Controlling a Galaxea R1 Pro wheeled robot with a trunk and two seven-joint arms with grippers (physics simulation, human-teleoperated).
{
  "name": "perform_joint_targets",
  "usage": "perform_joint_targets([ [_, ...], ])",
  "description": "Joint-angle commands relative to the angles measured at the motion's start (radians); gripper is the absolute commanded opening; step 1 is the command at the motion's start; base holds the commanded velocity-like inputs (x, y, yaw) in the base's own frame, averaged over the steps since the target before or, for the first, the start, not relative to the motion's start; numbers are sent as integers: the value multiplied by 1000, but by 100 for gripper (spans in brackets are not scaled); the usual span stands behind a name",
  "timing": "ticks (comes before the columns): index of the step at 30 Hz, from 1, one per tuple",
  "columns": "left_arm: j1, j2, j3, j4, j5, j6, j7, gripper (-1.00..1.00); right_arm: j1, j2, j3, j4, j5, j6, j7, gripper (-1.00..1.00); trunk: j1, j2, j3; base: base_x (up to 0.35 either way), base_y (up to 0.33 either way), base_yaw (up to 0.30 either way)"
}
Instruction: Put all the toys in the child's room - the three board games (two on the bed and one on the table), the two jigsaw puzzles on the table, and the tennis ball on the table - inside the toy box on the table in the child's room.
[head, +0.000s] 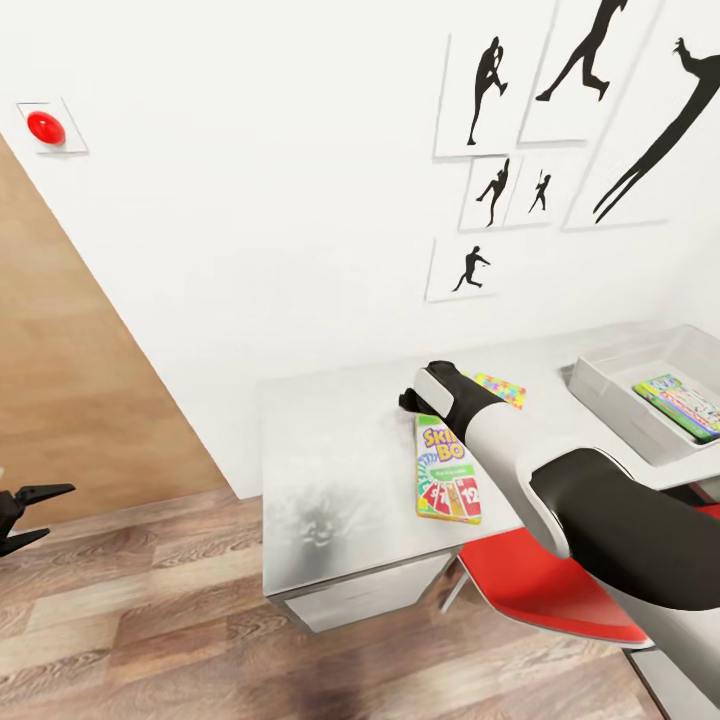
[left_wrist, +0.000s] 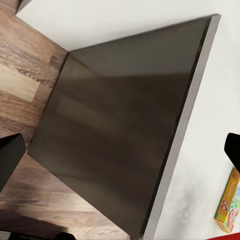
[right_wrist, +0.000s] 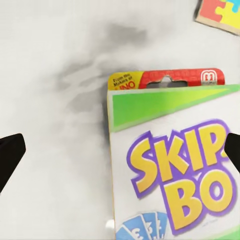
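Pale grey-white, the bench stands against the white wall under a cluster of black silhouette pictures. On its top lies the SKIP-BO box, flat and face up, its long side running away from the robot. The right arm reaches over it from the right, and the right gripper hovers at the box's far end. In the right wrist view the SKIP-BO box lies directly below, and the two dark fingertips sit wide apart at either edge of the picture, so the right gripper is open and holds nothing.

Just beyond the box, close to the wrist, one jigsaw puzzle lies flat on the bench; its corner also shows in the right wrist view, near the box but apart from it.

Farther right on the bench sits the toy box, a shallow light grey tray. A green-edged board game already lies inside it.

A red chair stands tucked at the bench's near side, below the right arm. A red round button is mounted on the wall at upper left, beside a wood panel.

The left gripper hangs low over the wood-plank floor, well away from the bench, its two black fingers spread and empty. Its wrist view looks at the dark side of the bench.
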Motion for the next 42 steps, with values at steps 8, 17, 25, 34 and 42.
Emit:
perform_joint_targets([
  [8,-1,-3,1,1,-10,4,-10,100,-1,0,6,1,-8,-3,-7,100,1,-2,-2,47,30,0],
  [17,-1,-4,1,1,-12,2,-10,100,0,0,6,4,-10,-21,-41,100,1,-2,-2,60,39,0],
  [25,-1,-6,1,1,-12,2,-10,100,15,0,6,5,-13,-104,-114,100,1,-2,-2,39,2,0],
  [34,-1,-6,1,1,-12,2,-10,100,24,0,5,6,-14,-116,-132,100,1,-2,-2,6,0,0],
  [42,-1,-6,1,1,-12,2,-10,100,44,0,3,6,-14,-116,-133,100,1,-2,-2,0,0,0],
])
